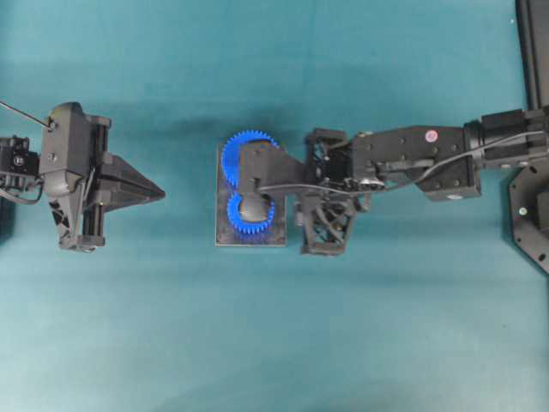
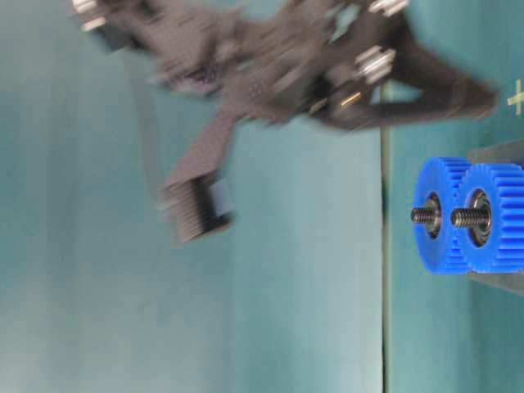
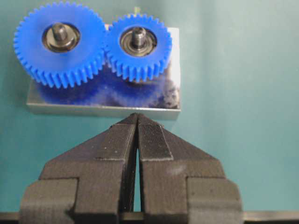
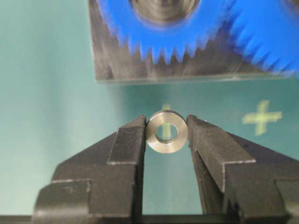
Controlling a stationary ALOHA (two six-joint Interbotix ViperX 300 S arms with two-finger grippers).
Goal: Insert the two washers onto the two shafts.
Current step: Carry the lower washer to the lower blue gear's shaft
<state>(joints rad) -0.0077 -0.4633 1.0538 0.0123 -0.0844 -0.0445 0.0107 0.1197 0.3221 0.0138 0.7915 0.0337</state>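
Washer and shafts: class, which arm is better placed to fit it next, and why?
Right. The right gripper already pinches the washer near the gears; the left gripper is shut, empty.

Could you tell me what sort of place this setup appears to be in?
Probably a robotics lab bench set up for assembly trials: two black arms over a plain teal table, a metal base plate carrying blue gears on shafts, and a washer gripped in the right end effector.

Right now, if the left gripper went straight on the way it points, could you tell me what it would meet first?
Probably the near edge of the grey metal base plate under the two blue plastic gears, straight ahead of the left gripper; its height is unclear.
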